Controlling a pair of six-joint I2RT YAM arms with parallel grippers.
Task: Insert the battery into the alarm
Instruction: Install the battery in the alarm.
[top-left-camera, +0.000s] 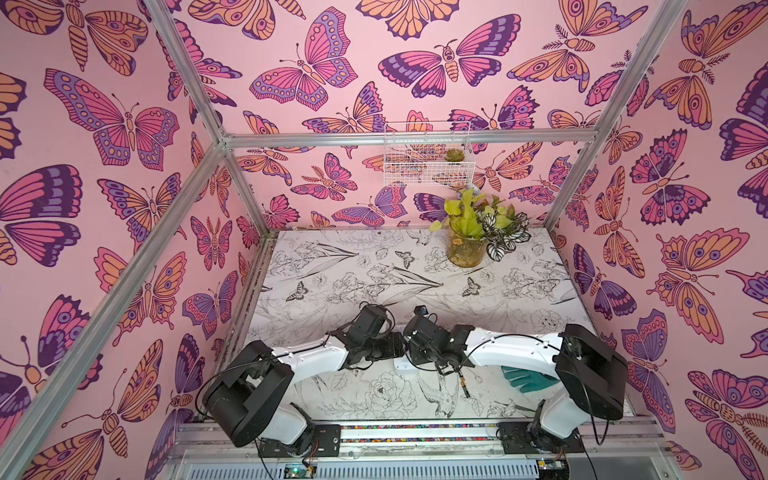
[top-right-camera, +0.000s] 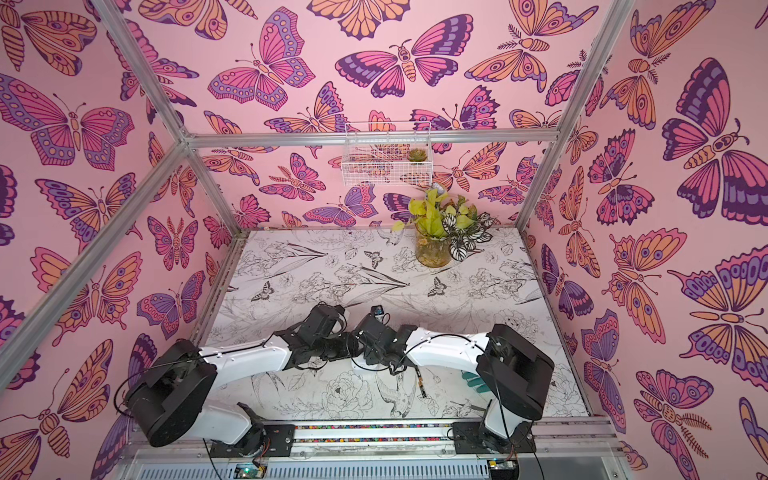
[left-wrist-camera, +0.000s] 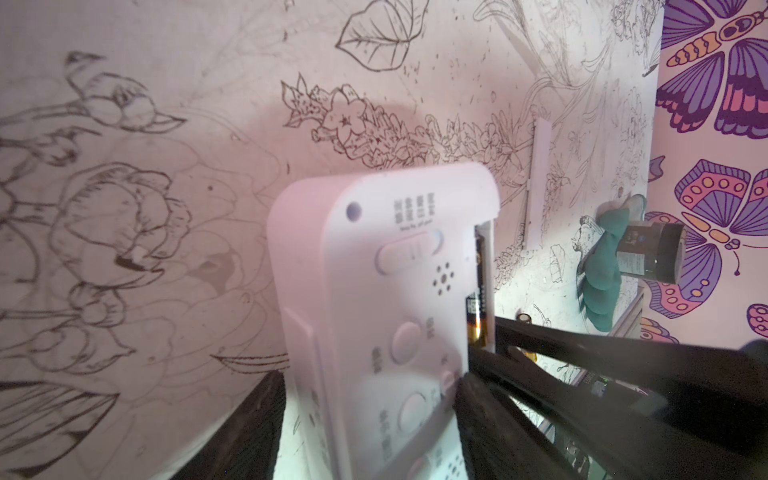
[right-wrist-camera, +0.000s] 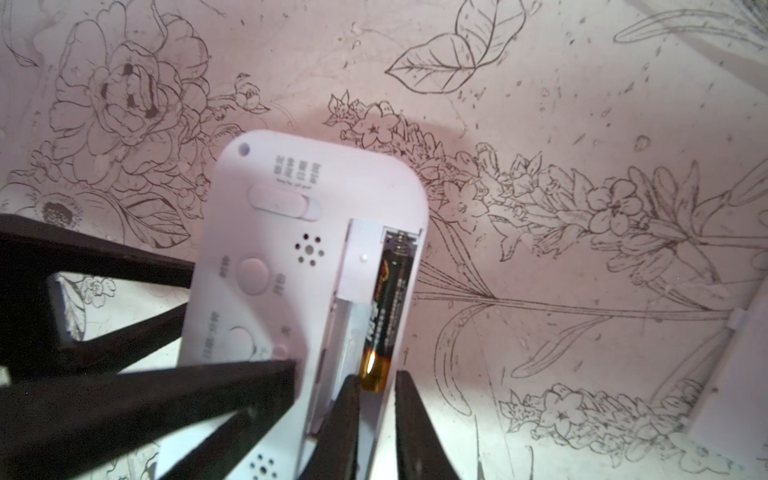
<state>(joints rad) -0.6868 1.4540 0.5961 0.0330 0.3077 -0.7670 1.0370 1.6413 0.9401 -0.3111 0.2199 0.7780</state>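
Note:
The white alarm (left-wrist-camera: 386, 299) is held up off the table with its button side and open battery slot toward both wrist cameras. My left gripper (left-wrist-camera: 368, 380) is part open around the alarm's lower body, one finger on each face. A black and gold battery (right-wrist-camera: 386, 307) lies lengthwise in the slot along the alarm's (right-wrist-camera: 291, 249) edge. My right gripper (right-wrist-camera: 377, 376) is closed narrowly, pinching the battery's gold end together with the thin side wall. In both top views the two wrists meet mid-table and hide all but a sliver of the alarm (top-left-camera: 401, 365).
A teal glove (top-left-camera: 523, 378) lies under the right arm. A loose second battery (top-left-camera: 463, 384) rests on the table near the front. The flat white slot cover (left-wrist-camera: 538, 183) lies further out, with a small dark jar (left-wrist-camera: 648, 253) beyond. A potted plant (top-left-camera: 467, 249) stands at the back right.

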